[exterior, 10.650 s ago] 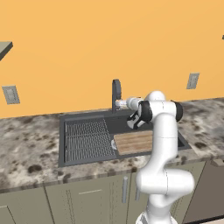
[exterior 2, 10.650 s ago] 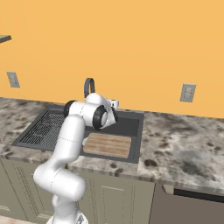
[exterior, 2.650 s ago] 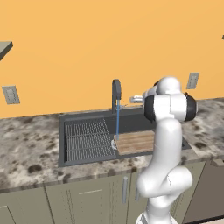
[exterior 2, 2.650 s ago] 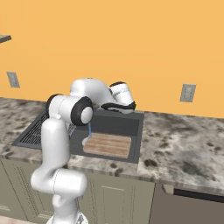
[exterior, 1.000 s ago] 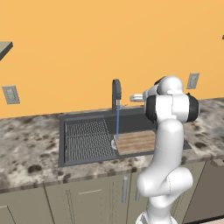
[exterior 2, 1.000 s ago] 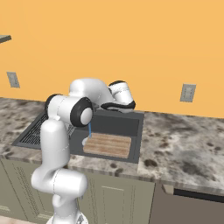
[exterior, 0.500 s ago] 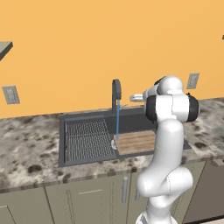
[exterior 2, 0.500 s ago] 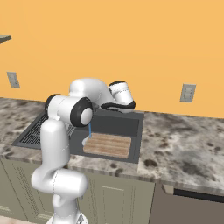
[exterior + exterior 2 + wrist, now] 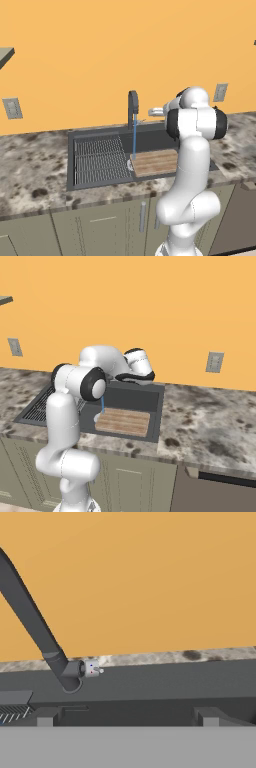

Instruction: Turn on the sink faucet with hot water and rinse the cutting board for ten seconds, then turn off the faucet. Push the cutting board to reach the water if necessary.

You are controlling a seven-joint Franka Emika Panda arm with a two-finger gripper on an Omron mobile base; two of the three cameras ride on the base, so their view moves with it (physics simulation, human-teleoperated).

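Observation:
The sink faucet (image 9: 132,106) stands behind the sink (image 9: 71,165), and the water (image 9: 134,142) falls from its spout in a thin blue stream. That stream lands at the left end of the cutting board (image 9: 156,162), which lies flat in the basin's right part. My gripper (image 9: 151,113) hovers open just right of the faucet, above the sink's back rim, holding nothing. In the hand view the faucet (image 9: 31,618) slants up to the left with its small lever handle (image 9: 92,668) ahead, between and beyond my fingertips (image 9: 45,717). The right base view shows the water (image 9: 102,404) and the board (image 9: 125,422).
A ridged dark drying rack (image 9: 98,159) fills the left part of the sink. Speckled granite counter (image 9: 210,416) runs on both sides, with the orange wall close behind the faucet. Wall outlets (image 9: 220,92) sit on that wall.
Since the oldest frames the water has started running and the hand has lifted from low by the faucet to above the rim. Nothing has moved over the last second.

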